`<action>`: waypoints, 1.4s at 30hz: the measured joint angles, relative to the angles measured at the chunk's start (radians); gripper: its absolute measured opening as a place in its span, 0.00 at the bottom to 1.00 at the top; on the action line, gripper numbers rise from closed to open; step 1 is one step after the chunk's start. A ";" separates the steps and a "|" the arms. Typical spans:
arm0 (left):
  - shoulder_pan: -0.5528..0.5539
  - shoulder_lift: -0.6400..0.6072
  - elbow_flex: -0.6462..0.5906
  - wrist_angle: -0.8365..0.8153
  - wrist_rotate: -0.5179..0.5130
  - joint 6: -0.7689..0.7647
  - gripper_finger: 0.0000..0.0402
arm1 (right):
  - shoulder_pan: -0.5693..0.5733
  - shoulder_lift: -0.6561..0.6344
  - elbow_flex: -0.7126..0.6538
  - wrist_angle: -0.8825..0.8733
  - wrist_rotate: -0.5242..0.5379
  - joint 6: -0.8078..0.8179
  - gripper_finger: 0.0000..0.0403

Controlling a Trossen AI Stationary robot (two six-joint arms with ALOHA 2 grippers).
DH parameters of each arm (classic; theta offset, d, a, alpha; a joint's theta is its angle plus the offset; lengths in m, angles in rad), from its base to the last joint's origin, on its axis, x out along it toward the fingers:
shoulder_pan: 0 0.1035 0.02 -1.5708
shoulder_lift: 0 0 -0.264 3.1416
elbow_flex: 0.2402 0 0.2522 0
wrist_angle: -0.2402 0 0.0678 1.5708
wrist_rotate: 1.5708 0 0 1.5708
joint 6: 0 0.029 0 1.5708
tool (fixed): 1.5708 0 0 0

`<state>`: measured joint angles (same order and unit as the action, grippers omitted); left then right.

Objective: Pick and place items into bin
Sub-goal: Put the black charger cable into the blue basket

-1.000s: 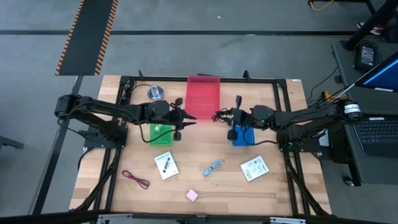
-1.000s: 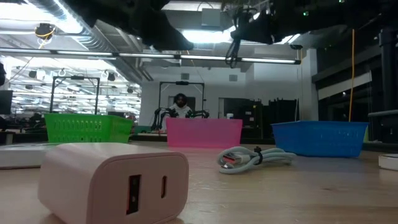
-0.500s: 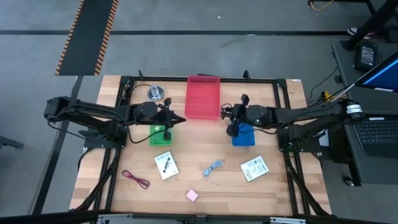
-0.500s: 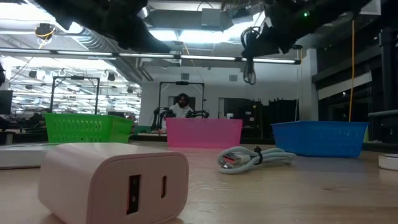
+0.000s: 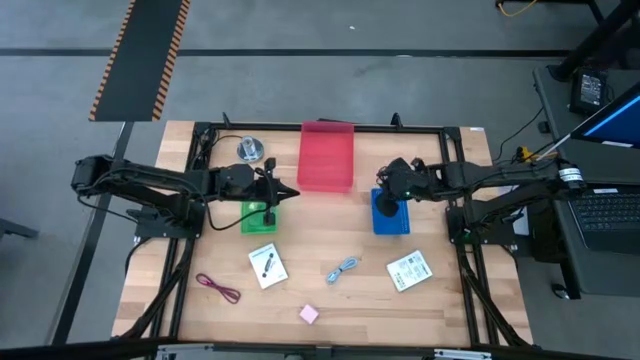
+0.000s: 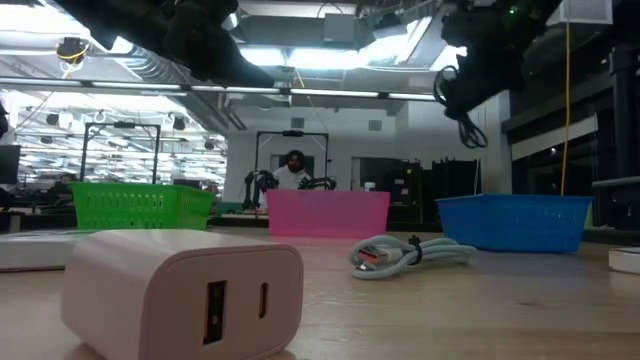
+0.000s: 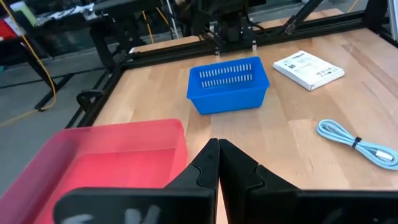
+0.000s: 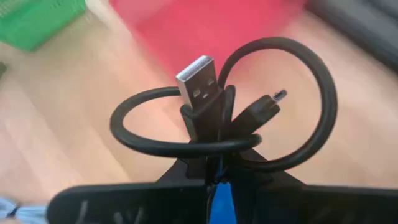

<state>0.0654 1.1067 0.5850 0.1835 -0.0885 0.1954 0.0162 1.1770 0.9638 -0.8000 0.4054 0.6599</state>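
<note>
Right wrist view: coiled black cable [image 8: 224,118], silver plug

One camera hangs overhead, looking straight down on the whole table [image 5: 300,300]. Another sits at tabletop level, close behind a pink charger [image 6: 185,290] at lower left, facing the room. Each wrist camera looks past its own fingers. The left wrist view and the overhead share the blue bin [image 7: 228,86] and red bin [image 5: 327,155].
</note>
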 joint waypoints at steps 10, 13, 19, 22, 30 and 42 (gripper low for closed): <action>0.000 0.000 0.000 0.005 -0.002 0.035 0.01 | 0.002 0.054 -0.004 -0.097 -0.071 0.098 0.04; 0.000 0.000 0.000 0.005 -0.002 0.035 0.01 | 0.002 0.081 -0.015 -0.093 -0.094 0.099 0.04; 0.000 0.000 0.000 0.005 -0.002 0.036 0.02 | 0.002 0.135 -0.043 -0.093 -0.136 0.125 0.05; 0.000 0.000 0.000 0.005 -0.002 0.036 0.02 | 0.002 0.154 -0.051 -0.093 -0.139 0.125 0.04; 0.000 0.000 0.000 0.004 -0.002 0.036 0.02 | 0.002 0.188 -0.051 -0.085 -0.145 0.125 0.04; 0.000 0.000 0.000 -0.001 -0.007 0.035 0.02 | 0.002 0.247 -0.052 -0.087 -0.154 0.124 0.05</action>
<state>0.0654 1.1069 0.5850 0.1825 -0.0956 0.2307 0.0185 1.4239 0.9119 -0.8869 0.2509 0.7842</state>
